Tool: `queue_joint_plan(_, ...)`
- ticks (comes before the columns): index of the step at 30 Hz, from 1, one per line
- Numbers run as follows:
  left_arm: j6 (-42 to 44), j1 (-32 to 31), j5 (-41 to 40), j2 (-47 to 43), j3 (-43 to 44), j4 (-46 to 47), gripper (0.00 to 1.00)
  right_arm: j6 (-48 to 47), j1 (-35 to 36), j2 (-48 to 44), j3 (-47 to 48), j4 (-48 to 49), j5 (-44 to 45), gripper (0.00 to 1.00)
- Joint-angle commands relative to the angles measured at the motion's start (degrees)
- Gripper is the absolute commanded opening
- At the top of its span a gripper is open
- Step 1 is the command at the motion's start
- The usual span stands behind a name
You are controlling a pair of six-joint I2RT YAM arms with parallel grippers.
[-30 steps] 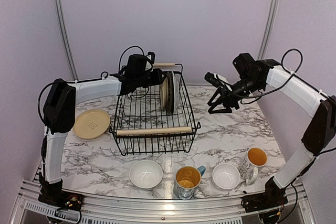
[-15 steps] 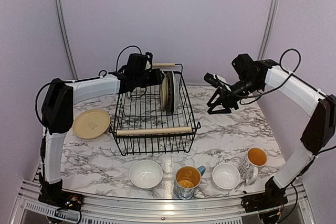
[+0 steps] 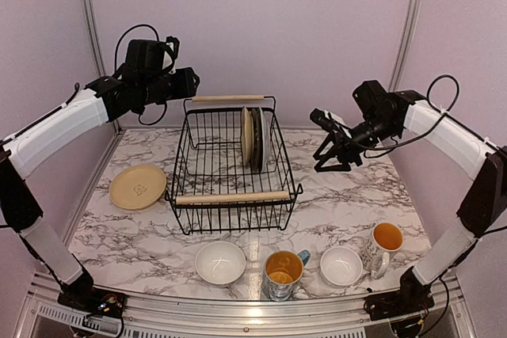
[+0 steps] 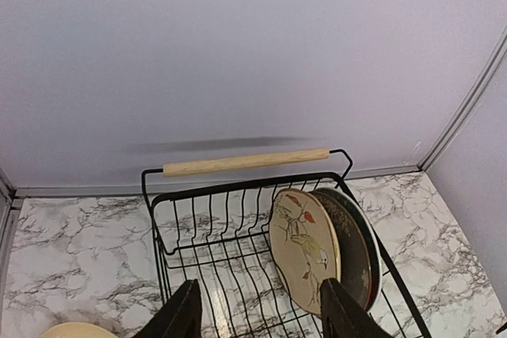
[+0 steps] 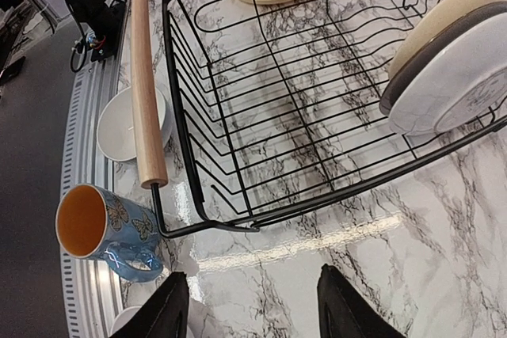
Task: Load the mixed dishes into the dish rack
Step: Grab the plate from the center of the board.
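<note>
A large black wire dish rack (image 3: 230, 215) with two light wooden rod handles stands at the middle of the white marble-patterned desk (image 3: 348, 203). Three plates stand on edge in its right-hand slots: a cream plate with a painted bird (image 4: 303, 249) on the left, a dark plate (image 4: 352, 252) close behind it, and a pale grey plate (image 5: 455, 77) on the outer side. A pale yellow round plate (image 3: 138, 187) lies flat on the desk just left of the rack. Along the near edge sit a white bowl (image 3: 220, 263), a blue butterfly mug with a yellow lining (image 3: 283, 272), a smaller white bowl (image 3: 341, 266) and a white patterned mug with a yellow lining (image 3: 384, 243), all upright. The left fingers (image 3: 188, 83) hang high above the rack's far left corner, parted and holding nothing. The right fingers (image 3: 333, 165) hover over the desk to the right of the rack, also parted, with nothing between them.
</note>
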Motion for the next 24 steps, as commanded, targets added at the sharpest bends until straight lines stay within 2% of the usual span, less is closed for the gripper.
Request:
queue_joint_plan(1,3.51,0.96,-4.29,-3.7,-5.49,-18.59,0.53,-1.03,-0.08,-3.8,-3.57,2.14,-0.01,0.53)
queue_joint_plan(5,1.9,2.62,-6.26,-8.54,-12.33,-23.23,0.54,4.06,-0.89,-6.31,-9.18,9.38,3.22,0.53)
queue_joint_plan(9,1.27,6.43,1.3,-10.89,-18.96,-26.44,0.62,8.46,-4.61,-7.36,-12.32,15.12,5.15,0.53)
queue_joint_plan(11,1.88,8.46,4.64,-10.15,-20.84,-28.58,0.62,9.47,-6.89,-7.91,-14.03,17.3,3.5,0.53)
queue_joint_plan(15,4.28,10.83,0.47,-8.43,-24.41,-30.08,0.57,10.77,-9.01,-10.34,-18.57,23.33,1.3,0.53)
queue_joint_plan(17,5.77,12.27,0.83,-8.08,-26.03,-29.57,0.56,9.57,-9.25,-11.79,-20.36,24.57,0.97,0.53)
queue_joint_plan(21,8.81,12.87,7.15,-6.38,-29.27,-28.09,0.55,9.22,-9.5,-13.53,-24.67,28.57,2.67,0.54)
queue_joint_plan(22,9.51,12.89,11.09,-5.81,-30.13,-27.63,0.55,8.8,-9.48,-13.6,-25.12,28.83,2.95,0.54)
queue_joint_plan(24,9.45,12.86,16.03,-4.78,-31.33,-26.49,0.66,7.92,-9.48,-13.47,-25.97,29.45,3.95,0.54)
